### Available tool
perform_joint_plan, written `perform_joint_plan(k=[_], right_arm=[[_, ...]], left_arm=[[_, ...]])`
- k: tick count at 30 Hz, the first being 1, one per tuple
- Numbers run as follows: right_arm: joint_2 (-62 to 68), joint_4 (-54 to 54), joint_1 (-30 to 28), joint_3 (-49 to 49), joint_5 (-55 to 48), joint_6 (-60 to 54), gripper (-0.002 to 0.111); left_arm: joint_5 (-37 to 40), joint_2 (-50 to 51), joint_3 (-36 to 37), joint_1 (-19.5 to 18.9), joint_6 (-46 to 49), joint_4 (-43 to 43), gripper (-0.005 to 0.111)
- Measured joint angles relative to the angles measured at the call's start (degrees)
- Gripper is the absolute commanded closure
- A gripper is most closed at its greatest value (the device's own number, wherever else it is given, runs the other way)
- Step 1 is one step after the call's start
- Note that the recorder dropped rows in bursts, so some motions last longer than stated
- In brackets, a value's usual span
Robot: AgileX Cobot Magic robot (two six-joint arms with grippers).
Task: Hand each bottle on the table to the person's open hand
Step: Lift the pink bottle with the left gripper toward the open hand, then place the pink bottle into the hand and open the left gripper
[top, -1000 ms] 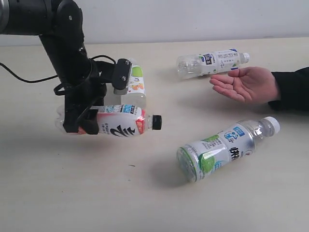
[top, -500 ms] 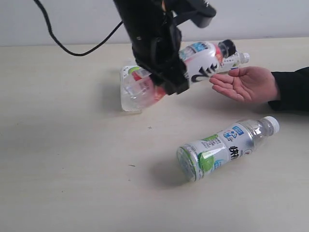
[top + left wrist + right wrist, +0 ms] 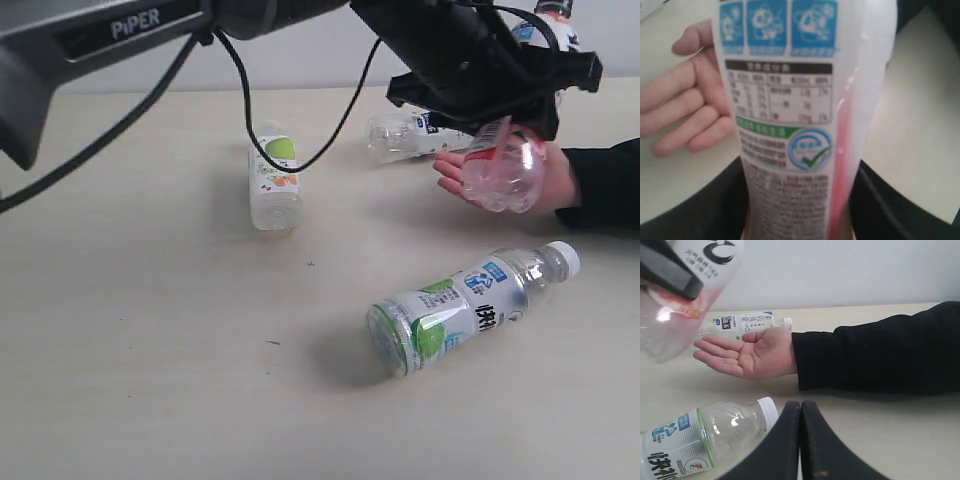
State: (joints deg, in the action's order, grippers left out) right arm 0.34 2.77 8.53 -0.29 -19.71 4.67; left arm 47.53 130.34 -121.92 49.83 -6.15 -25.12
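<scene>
right wrist view alone shows the right pincer (image 3: 800,406) closed empty while left pincer (image 3: 515,105) grips pink-label bottle (image 3: 505,172).

The pink-red bottle (image 3: 505,172) hides most of the person's hand (image 3: 452,176).

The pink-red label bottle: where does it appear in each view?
Exterior view: the pink-red label bottle overlaps the open hand, right of centre.
Left wrist view: it fills the middle, hand behind it.
Right wrist view: in a corner, cut off, beyond the fingertips.
Shared landmark: the open hand.
</scene>
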Motion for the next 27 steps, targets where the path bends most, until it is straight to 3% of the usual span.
perform_joint_plan(k=[7,12,17,20,27], right_arm=[[0.0,0.0,0.0,0.0,0.0,0.0,0.108],[0.0,0.0,0.0,0.0,0.0,0.0,0.108],[0.0,0.0,0.0,0.0,0.0,0.0,0.108],[0.0,0.0,0.0,0.0,0.0,0.0,0.108],[0.0,0.0,0.0,0.0,0.0,0.0,0.108]], left_arm=[[-11.7,5.7,-0.1,-0.8,-6.1,-11.4,0.107],[-13.1,10.0,-0.1,-2.6,-5.5,-23.3,0.107],[-12.2,12.8,-0.1,-3.7,-2.5,-29.2,0.106],[-12.0,13.7,-0.1,-3.9,-1.9,-30.8,0.095],[-10.8,13.8,-0.3,-4.0,-0.1,-33.1,0.052]])
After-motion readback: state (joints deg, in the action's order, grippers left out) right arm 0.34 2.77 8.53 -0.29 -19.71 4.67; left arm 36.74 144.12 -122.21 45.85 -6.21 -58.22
